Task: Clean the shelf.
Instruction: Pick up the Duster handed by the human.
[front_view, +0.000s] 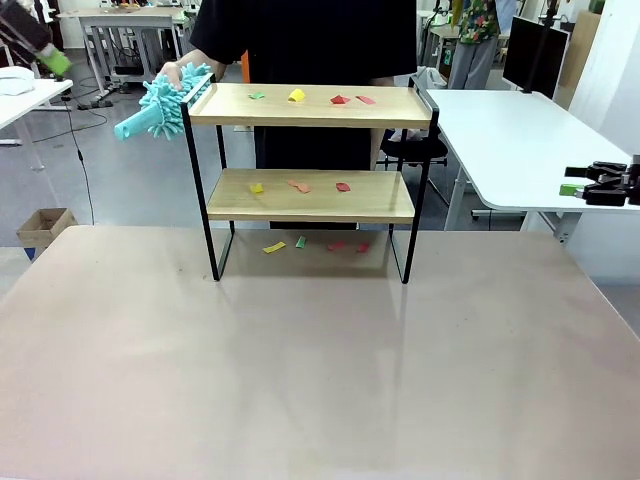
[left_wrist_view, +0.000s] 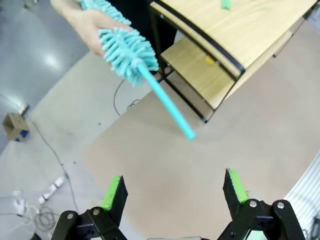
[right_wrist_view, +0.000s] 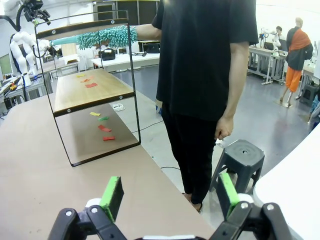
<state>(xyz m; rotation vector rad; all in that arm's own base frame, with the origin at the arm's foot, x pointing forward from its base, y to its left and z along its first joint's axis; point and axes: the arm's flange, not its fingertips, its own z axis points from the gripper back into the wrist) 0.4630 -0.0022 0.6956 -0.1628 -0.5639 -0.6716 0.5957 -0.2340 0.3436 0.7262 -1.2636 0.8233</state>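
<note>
Shelf (front_view: 310, 105) stands upright at far middle of tan surface (front_view: 320, 380). Coloured scraps (front_view: 297, 96) lie on both boards and on the surface beneath. Person's hand (front_view: 172, 72) holds teal duster (front_view: 170, 102) at shelf's top left corner. Left gripper (left_wrist_view: 174, 187) and right gripper (right_wrist_view: 170, 192): jaws apart, holding nothing. Room: grey floor (front_view: 130, 190), white tables (front_view: 520, 140), cardboard box (front_view: 45, 228), black stool (right_wrist_view: 242, 155).

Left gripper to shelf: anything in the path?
Yes. The duster, held in the person's hand at the shelf's left end, hangs between the open left gripper and the shelf, with its handle pointing toward the gripper. Nothing else visible lies between them.
</note>
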